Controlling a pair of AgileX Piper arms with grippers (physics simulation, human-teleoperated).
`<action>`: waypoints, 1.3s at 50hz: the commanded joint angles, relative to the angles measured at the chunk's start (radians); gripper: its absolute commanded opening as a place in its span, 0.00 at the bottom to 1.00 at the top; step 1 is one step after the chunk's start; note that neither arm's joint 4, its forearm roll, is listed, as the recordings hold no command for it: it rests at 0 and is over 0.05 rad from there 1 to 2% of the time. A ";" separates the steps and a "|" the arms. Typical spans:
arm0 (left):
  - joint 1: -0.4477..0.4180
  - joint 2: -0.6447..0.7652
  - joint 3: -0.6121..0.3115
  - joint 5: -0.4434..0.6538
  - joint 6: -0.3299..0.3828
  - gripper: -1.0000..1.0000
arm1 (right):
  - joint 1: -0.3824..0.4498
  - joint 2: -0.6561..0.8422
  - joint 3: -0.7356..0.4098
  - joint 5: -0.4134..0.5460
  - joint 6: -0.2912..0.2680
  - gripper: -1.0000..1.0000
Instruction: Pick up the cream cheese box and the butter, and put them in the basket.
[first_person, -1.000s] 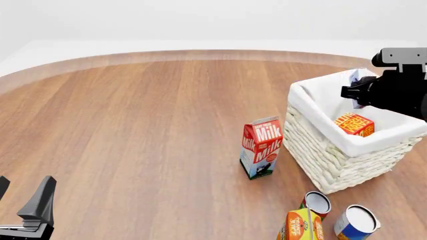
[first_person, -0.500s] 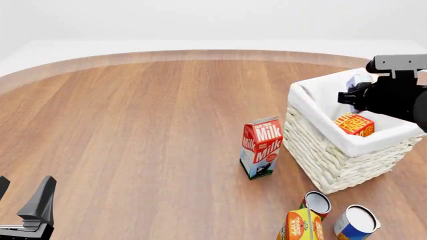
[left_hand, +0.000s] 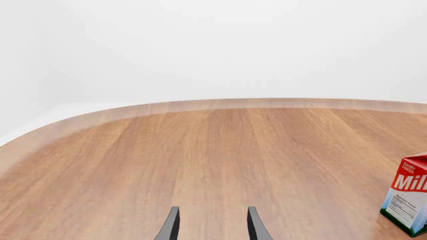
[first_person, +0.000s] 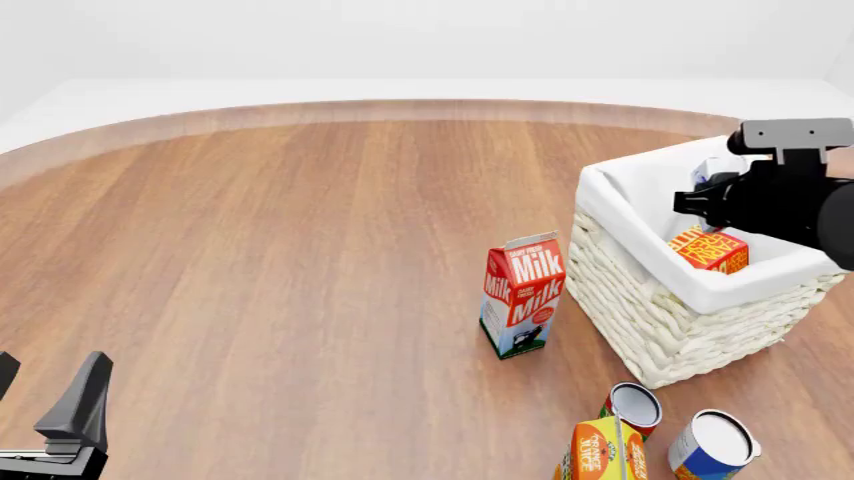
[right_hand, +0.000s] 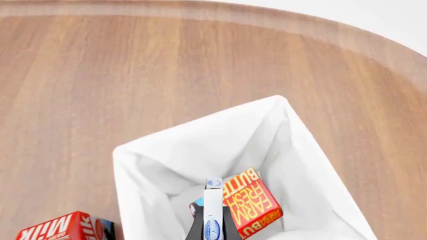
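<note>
Lowered right hand (first_person: 697, 200) holds cream cheese box (right_hand: 213, 216) beside butter (first_person: 709, 249).

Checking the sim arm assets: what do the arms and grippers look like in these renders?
Both are matte black. The left gripper has two flat, tapering dark fingers on a blocky base with a thin pale edge line. The right gripper is a chunky black body with a grey bracket on top. No cables or markings show.
</note>
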 joint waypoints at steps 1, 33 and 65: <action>0.000 0.000 0.000 0.000 0.000 1.00 | -0.004 0.009 -0.011 -0.006 0.004 0.00; 0.000 0.000 0.000 0.000 0.000 1.00 | -0.029 -0.007 -0.041 0.018 -0.004 1.00; 0.000 0.000 0.000 0.000 0.000 1.00 | 0.247 -0.264 -0.234 0.261 -0.022 1.00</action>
